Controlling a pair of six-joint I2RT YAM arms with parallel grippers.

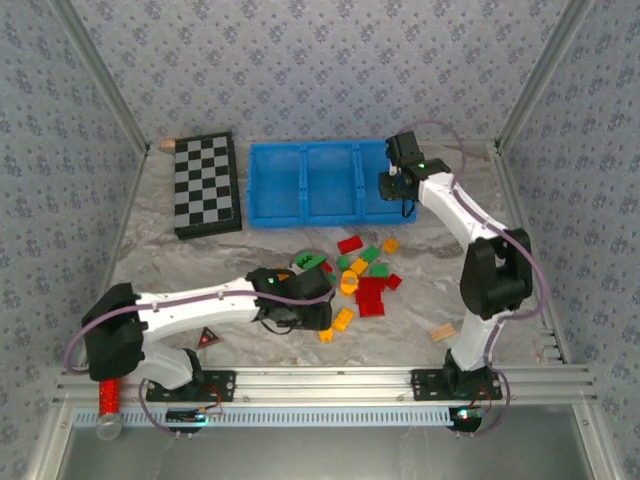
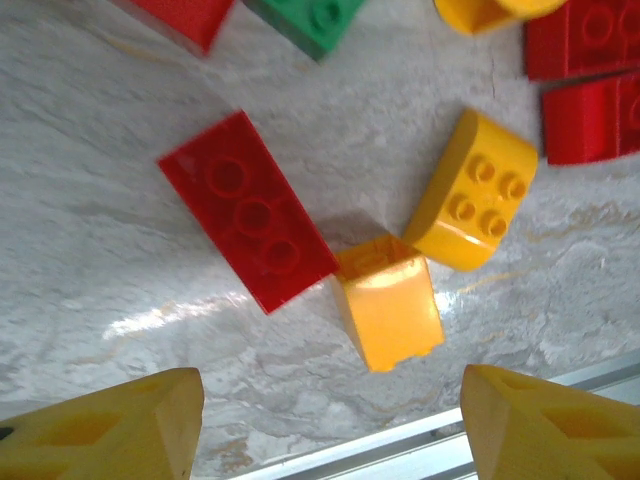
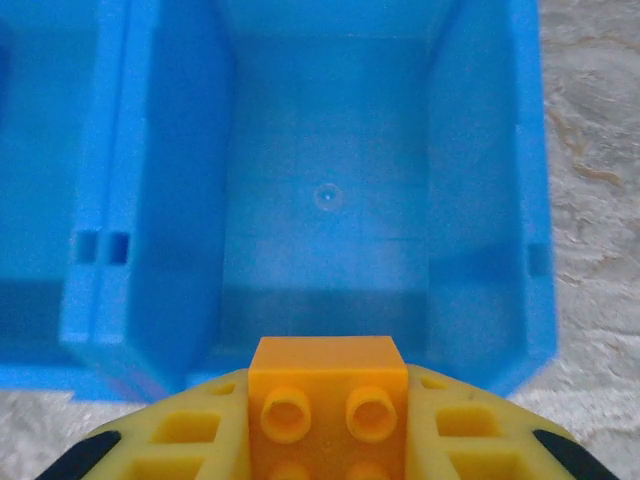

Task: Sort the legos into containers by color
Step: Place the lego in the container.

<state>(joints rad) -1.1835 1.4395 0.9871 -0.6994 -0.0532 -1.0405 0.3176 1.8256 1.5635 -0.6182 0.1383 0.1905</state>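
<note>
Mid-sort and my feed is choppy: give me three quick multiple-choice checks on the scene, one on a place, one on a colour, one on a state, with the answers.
1. Where is the right pincer?
A. over the checkerboard
B. over the right-end compartment of the blue tray
C. beside the wooden block

2. What colour is the brick it holds?
A. red
B. green
C. orange-yellow

3. How is the left pincer?
A. open above loose bricks, holding nothing
B. shut on a green brick
C. resting inside the tray

Answers:
1 B, the right wrist view looks down into that end compartment.
2 C, its studded orange-yellow top sits between the fingers.
3 A, its fingers stand apart with bare table between them.
</note>
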